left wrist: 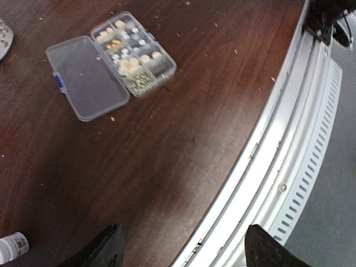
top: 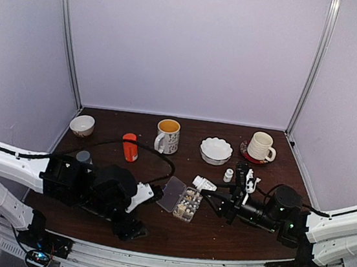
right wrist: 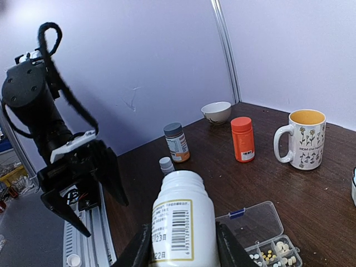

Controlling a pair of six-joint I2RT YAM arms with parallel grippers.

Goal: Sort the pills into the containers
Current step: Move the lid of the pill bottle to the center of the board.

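The room is a small booth with pale lilac walls (top: 189,44) on three sides, plain and evenly lit. The table (top: 212,232) is dark brown wood, flat and rather glossy, with small light crumbs on it in the left wrist view. A metal rail (left wrist: 278,161) runs along its near edge. On such a smooth top a light thing will probably slide when it is pushed.

The left gripper (left wrist: 183,250) hangs over the near part of the table, its fingers spread wide with nothing between them. The right gripper (right wrist: 181,247) is pinching a white bottle (right wrist: 181,222) around the labelled body, just beside the box. I cannot tell if the mouth of the bottle is open.

The organizer box (top: 186,203) lies about in the middle of the table, between the two grippers, with its clear lid (left wrist: 86,78) folded flat to the side. It looks thin, stiff and light, so I judge it will shift or tip easily. The best hold is on the outer wall of the tray, not on the lid, which may bend at the hinge.

The pills (left wrist: 130,67) lie in the compartments, whitish ones in several cells and a heap of fine tan ones in one end cell. They are tiny, hard and smooth, and likely to roll and bounce, so pouring from the bottle seems safer than pinching one between the fingers
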